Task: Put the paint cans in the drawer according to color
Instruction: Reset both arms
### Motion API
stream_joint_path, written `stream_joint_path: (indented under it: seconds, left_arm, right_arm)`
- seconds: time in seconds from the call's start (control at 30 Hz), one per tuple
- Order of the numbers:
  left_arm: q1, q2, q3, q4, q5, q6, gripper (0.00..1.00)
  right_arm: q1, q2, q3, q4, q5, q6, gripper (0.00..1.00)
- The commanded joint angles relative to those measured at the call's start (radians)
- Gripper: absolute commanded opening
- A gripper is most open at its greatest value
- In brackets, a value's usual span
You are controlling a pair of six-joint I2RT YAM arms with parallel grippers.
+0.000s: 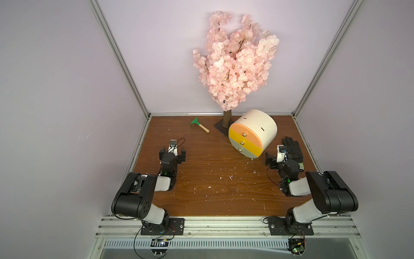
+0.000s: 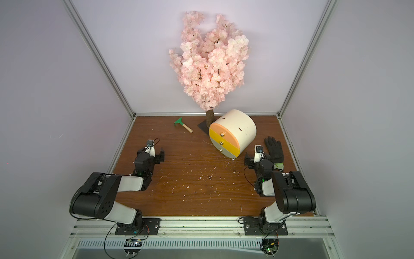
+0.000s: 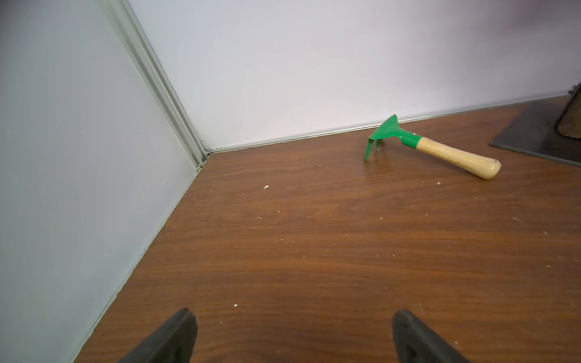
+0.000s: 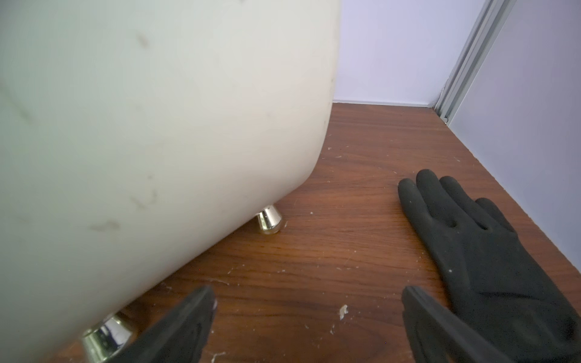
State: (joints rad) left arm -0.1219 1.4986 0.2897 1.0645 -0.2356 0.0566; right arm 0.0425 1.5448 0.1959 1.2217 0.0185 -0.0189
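Right now your left gripper (image 1: 172, 154) hovers low over the left side of the wooden table (image 1: 212, 179), jaws spread wide with nothing between them. The left wrist view shows its two dark fingertips (image 3: 185, 323) well apart over bare wood. Farther back, near the rear wall, lies the green-headed hand rake (image 3: 434, 147) with its wooden handle.

Your right gripper (image 1: 277, 158) also stands open and empty on the right side of the table. In the right wrist view it sits between the cabinet's cream wall (image 4: 141, 125) and a black glove (image 4: 478, 251) lying flat on the wood. One fingertip is close beside the glove, and you cannot tell whether they touch.

The drawer cabinet (image 1: 253, 132) stands right of centre toward the back, on small shiny metal feet (image 4: 268, 220). It is just in front of the pink blossom tree (image 1: 235, 62), and its front is turned toward the table's middle. In both top views its three fronts, peach on top, then yellow, then grey, sit flush with the drum, all shut, and each has a metal knob (image 2: 221, 142).

White flecks are scattered over the wood in front of the cabinet.
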Motion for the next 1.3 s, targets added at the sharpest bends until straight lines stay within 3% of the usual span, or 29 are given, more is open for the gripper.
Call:
stream_joint_path:
  seconds: [0.0,0.17,0.27,0.4,0.53,1.27]
  left_arm:
    - [0.025,-0.013,-0.064,0.16,0.049,-0.019,1.0]
    - [0.045,0.071,-0.15,0.41,0.084,-0.023,0.99]
    - [0.047,0.045,-0.12,0.312,0.096,-0.026,1.0]
    - [0.051,0.055,-0.126,0.337,0.101,-0.028,0.99]
    - [0.051,0.059,-0.121,0.335,0.036,-0.052,1.0]
    - [0.051,0.061,-0.111,0.318,0.039,-0.054,0.99]
  right_arm:
    - [-0.005,-0.013,0.034,0.053,0.019,0.001,0.99]
    - [-0.007,0.0,0.023,0.096,0.026,0.01,0.99]
    - [-0.007,0.0,0.023,0.096,0.025,0.008,0.99]
    - [-0.007,-0.001,0.021,0.099,0.026,0.008,0.99]
    - [-0.007,-0.001,0.022,0.099,0.026,0.007,0.99]
    - [-0.006,0.0,0.022,0.099,0.025,0.008,0.99]
